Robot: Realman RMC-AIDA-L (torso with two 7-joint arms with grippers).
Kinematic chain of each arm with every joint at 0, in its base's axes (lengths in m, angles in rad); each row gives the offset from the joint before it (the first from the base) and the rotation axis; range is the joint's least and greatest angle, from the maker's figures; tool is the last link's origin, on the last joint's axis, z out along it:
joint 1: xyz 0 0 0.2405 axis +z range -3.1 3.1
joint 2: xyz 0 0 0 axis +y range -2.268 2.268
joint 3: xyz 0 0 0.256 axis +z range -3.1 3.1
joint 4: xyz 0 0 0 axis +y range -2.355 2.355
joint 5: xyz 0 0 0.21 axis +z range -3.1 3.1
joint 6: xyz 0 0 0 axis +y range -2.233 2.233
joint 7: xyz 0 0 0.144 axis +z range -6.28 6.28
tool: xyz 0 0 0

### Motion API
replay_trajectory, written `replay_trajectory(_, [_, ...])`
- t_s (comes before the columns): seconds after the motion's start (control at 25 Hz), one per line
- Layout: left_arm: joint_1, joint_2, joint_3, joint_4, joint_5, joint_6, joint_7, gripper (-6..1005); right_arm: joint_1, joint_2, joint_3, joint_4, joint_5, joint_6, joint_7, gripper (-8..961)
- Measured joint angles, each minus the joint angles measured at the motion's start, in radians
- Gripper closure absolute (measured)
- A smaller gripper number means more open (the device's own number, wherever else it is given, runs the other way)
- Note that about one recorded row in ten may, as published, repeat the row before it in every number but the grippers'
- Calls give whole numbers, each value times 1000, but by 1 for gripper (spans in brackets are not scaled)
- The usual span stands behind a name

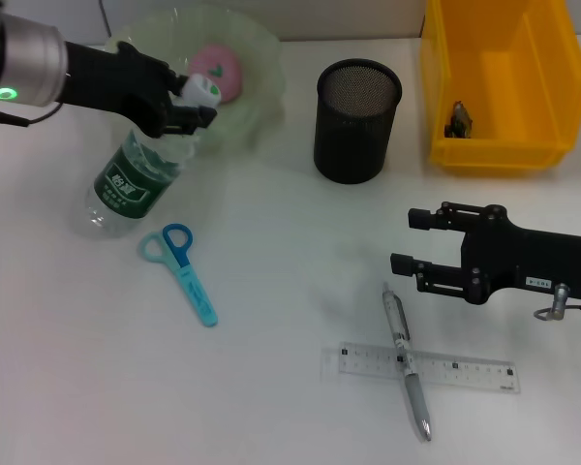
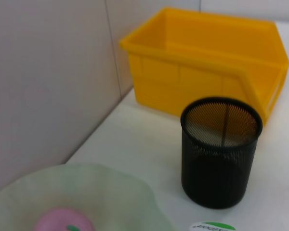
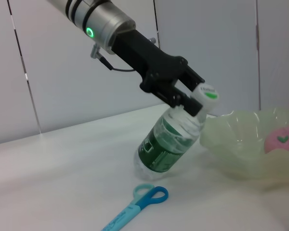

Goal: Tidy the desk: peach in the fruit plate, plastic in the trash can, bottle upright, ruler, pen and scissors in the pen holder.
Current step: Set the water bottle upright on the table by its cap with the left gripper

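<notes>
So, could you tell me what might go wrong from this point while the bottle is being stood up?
1. The left gripper holds the water bottle only at its neck, tilted with its base on the desk; the base could slide or the neck slip out.
2. The bottle leans right beside the fruit plate with the peach in it; swinging upright could nudge the plate.
3. The scissors lie close to the bottle's base and could be knocked if it skids.

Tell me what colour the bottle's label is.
Dark green with white print; the bottle shows it best in the right wrist view, held tilted by the left gripper.
</notes>
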Motion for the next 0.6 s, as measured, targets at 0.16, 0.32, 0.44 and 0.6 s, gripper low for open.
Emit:
replay_trajectory(0.16, [28, 22, -10, 0, -71, 21, 2, 557, 0, 0, 0, 0, 0, 0, 0, 288])
replay_trajectory(0.32, [61, 45, -11, 0, -150, 30, 7, 557, 1, 0, 0, 0, 0, 0, 0, 289])
replay_trajectory(0.44, [83, 56, -12, 0, -188, 31, 10, 558, 1, 0, 0, 0, 0, 0, 0, 289])
replay_trajectory(0.6, [114, 65, -13, 1, -234, 33, 17, 559, 1, 0, 0, 0, 0, 0, 0, 288])
